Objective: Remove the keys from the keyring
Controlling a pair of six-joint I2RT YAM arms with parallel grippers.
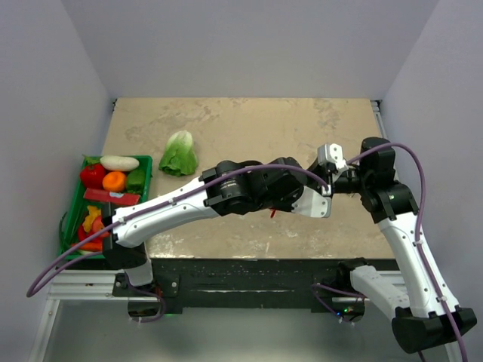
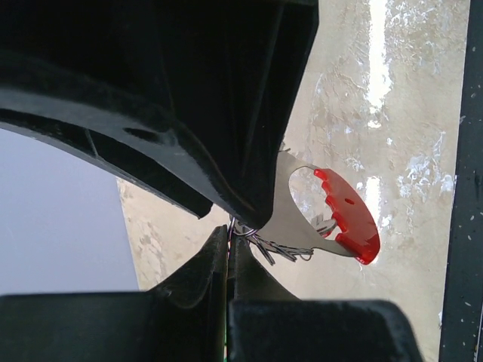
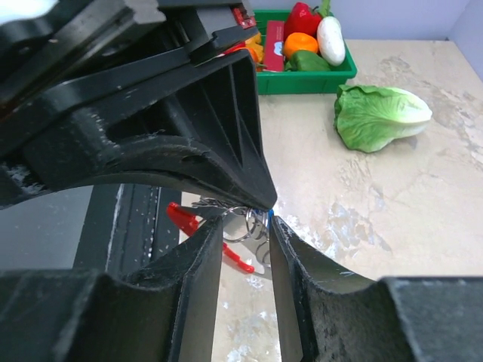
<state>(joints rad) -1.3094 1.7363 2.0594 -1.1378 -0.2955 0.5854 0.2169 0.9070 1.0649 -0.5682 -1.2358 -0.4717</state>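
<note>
Both grippers meet above the table's front right part. My left gripper [image 2: 229, 230] is shut, pinching the thin silvery keyring [image 2: 235, 226] at its fingertips. The red oval fob [image 2: 351, 215] on its silver plate hangs beyond it, and thin metal keys [image 2: 282, 250] stick out beside the ring. My right gripper [image 3: 247, 221] has its fingers a narrow gap apart, with the keyring [image 3: 236, 240] and a blue key head [image 3: 269, 214] between them, not yet gripped. The fob [image 3: 182, 217] shows to the left. In the top view both grippers [image 1: 332, 187] overlap, and a red bit [image 1: 273, 213] hangs below.
A green basket [image 1: 75, 219] of vegetables stands at the left edge and a lettuce [image 1: 179, 153] lies at the back left. They also show in the right wrist view, basket [image 3: 302, 79] and lettuce [image 3: 381, 113]. The table's black front edge [image 1: 264, 268] is near.
</note>
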